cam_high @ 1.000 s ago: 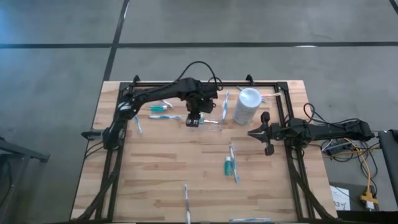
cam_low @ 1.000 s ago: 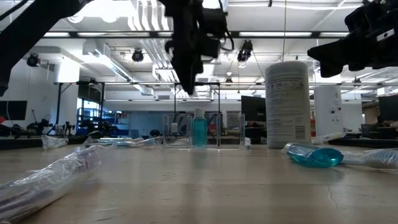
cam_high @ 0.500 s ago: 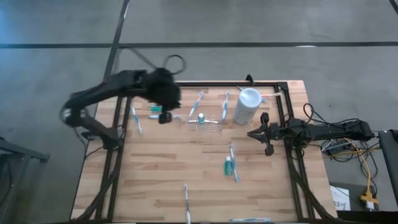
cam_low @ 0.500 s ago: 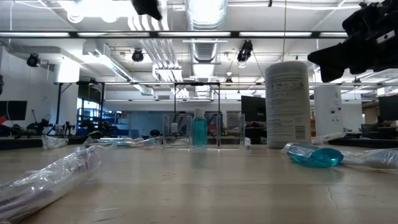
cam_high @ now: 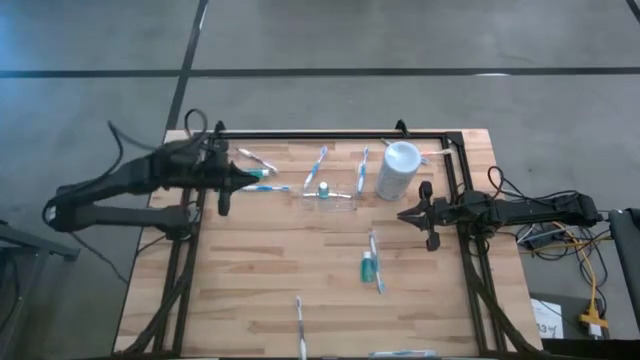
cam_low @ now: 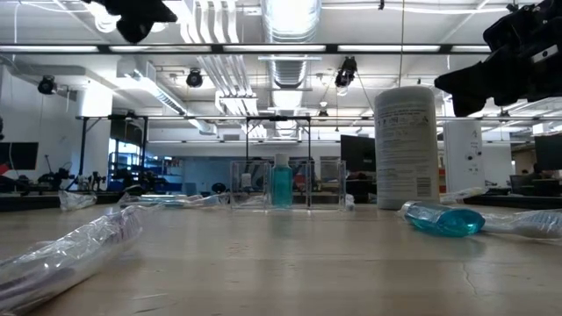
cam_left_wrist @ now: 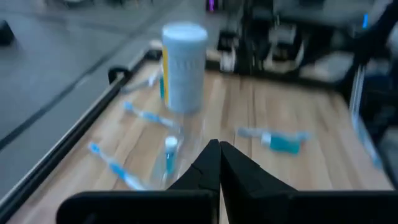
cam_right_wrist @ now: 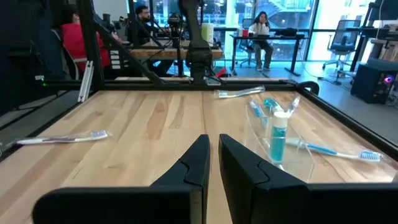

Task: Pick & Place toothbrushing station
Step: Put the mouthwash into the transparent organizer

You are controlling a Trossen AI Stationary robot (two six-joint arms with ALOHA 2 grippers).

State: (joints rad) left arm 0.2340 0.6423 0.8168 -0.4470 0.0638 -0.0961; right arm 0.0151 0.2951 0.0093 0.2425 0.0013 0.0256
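- Left gripper [cam_high: 236, 177] is raised high above the table at about 10 o'clock, fingers pressed tight together with nothing between them — it holds no item
- Right gripper [cam_high: 405, 214] waits at 3 o'clock, near the right rail; its fingers are nearly closed, a thin gap showing in its wrist view, and empty
- Clear holder [cam_high: 330, 194] stands at 12 o'clock with one teal tube [cam_high: 323, 188] upright inside; the white cup [cam_high: 397, 170] stands just beside it at 1 o'clock
- Loose brushes [cam_high: 262, 187] and a tube lie by the left gripper; another tube [cam_high: 367, 266] with a brush lies near centre, one more brush [cam_high: 298, 318] at 6 o'clock
- Risk, as I judge it: the holder is light and clear — a low reach across it could tip it and spill the standing tube
- The brushes are thin and lie flat; closed fingers coming down could skid one away rather than pinch it, or grab two at once where they lie close
- The cup is tall and could topple if clipped
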